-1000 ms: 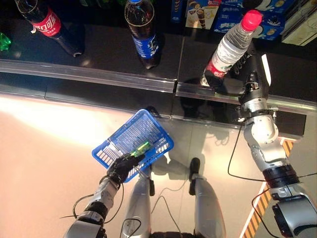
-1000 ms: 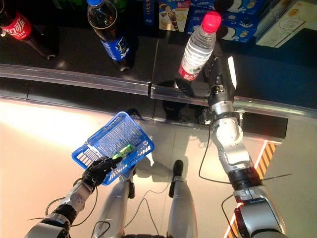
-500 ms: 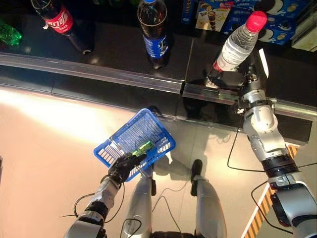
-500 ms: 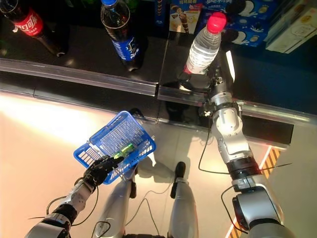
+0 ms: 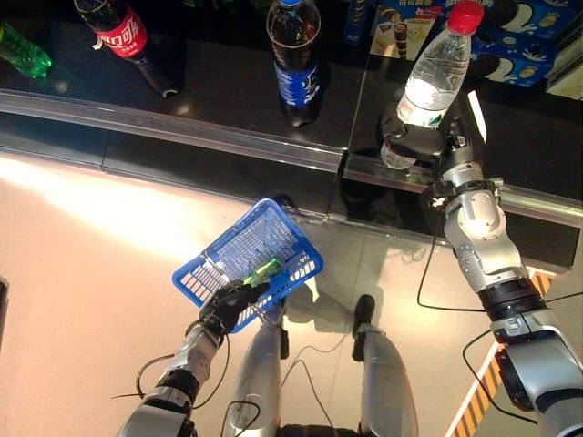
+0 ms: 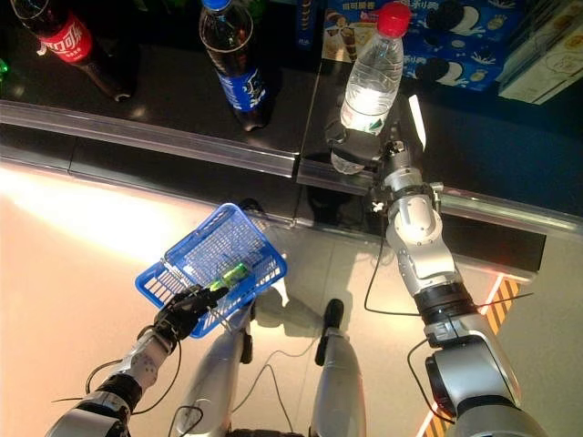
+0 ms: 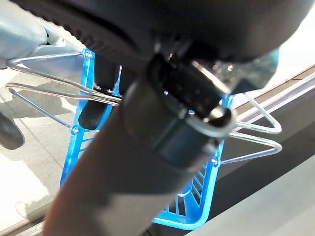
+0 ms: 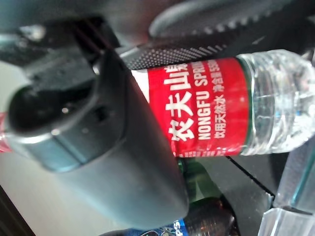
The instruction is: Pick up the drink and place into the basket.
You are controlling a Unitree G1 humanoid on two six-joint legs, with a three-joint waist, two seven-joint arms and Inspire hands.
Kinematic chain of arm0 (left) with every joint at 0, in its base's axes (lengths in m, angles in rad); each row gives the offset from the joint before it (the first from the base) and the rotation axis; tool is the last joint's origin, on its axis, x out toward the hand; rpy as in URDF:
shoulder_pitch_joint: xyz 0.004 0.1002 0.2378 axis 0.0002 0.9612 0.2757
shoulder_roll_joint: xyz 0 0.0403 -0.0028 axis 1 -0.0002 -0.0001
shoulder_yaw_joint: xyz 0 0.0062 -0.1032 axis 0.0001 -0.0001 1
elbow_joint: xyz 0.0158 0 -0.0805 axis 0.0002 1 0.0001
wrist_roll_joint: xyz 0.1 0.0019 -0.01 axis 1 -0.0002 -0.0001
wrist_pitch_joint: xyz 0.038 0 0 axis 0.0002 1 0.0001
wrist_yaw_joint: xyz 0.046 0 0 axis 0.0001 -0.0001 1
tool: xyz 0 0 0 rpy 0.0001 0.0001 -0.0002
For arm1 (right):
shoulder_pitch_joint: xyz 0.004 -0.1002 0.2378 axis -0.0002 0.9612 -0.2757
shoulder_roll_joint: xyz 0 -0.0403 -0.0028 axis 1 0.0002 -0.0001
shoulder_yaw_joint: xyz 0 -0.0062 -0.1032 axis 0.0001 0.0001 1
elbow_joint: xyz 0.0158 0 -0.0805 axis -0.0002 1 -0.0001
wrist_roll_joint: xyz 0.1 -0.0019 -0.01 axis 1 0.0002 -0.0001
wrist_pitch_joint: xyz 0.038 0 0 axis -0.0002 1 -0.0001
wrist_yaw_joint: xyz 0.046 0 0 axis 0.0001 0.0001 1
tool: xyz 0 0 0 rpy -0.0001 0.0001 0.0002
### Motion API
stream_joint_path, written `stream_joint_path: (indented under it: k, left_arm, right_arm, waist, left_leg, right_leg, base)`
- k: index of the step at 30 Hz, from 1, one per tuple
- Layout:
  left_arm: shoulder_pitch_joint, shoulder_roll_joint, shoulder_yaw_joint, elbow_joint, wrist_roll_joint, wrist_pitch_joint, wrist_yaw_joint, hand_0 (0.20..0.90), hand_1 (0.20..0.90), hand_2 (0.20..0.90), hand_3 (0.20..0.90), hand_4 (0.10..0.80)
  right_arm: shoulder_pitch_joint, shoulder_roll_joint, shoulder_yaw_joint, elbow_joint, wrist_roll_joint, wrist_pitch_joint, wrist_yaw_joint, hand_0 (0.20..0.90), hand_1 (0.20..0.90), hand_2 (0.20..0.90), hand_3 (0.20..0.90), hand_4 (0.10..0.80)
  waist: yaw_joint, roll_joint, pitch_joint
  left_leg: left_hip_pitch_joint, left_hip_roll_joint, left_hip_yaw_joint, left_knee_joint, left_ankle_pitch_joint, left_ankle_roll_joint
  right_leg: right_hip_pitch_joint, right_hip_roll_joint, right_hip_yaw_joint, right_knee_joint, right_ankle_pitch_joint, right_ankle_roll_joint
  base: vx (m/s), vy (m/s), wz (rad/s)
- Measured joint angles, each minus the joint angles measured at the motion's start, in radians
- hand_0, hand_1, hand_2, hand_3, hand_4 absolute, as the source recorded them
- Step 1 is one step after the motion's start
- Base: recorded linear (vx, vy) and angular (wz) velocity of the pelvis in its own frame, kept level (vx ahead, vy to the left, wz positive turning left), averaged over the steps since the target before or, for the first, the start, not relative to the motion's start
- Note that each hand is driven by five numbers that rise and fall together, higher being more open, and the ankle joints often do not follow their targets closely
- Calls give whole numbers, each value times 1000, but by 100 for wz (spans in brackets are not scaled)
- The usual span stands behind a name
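A clear water bottle [image 5: 435,77] with a red cap and red label stands near the dark shelf's front edge, and my right hand [image 5: 417,141] is shut round its lower part. The right wrist view shows the thumb [image 8: 93,147] pressed across the red label [image 8: 197,105]. A blue plastic basket [image 5: 250,259] with wire handles hangs low at my left, above the pale floor. My left hand [image 5: 228,308] is shut on its handles [image 7: 59,91].
On the dark shelf [image 5: 219,91] stand a blue-labelled cola bottle [image 5: 293,55], a red-labelled cola bottle [image 5: 127,41] and a green bottle [image 5: 23,53]. Snack boxes [image 5: 510,41] line the back right. A metal rail [image 5: 182,137] edges the shelf.
The water bottle still stands on the shelf, with my right hand now shut round it. The camera has shifted a little. The basket hangs as before.
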Motion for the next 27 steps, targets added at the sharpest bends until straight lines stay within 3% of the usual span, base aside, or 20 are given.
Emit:
stream_joint_path:
  k: [12,27]
  left_arm:
    - [11,-2,4,2,1,6,1,300,300,300,200,100]
    - [114,-32,75,-20,12,25,2,300,300,300,200,100]
  right_arm:
    - [31,0,18,-21,-101,6,0,300,300,300,200,100]
    - [198,-47,-2,-343,-137,24,114,300,300,300,200,100]
  waist:
    - [3,2,-1]
    - [-1,5,-7]
  left_leg:
    - [52,-1,0,-19,-1,2]
    - [258,-22,-16,-117,-19,17]
  right_leg:
    - [59,1,-4,-32,0,2]
    - [411,2,-84,-375,111,34]
  base:
    - [3,7,1]
    - [110,26,8]
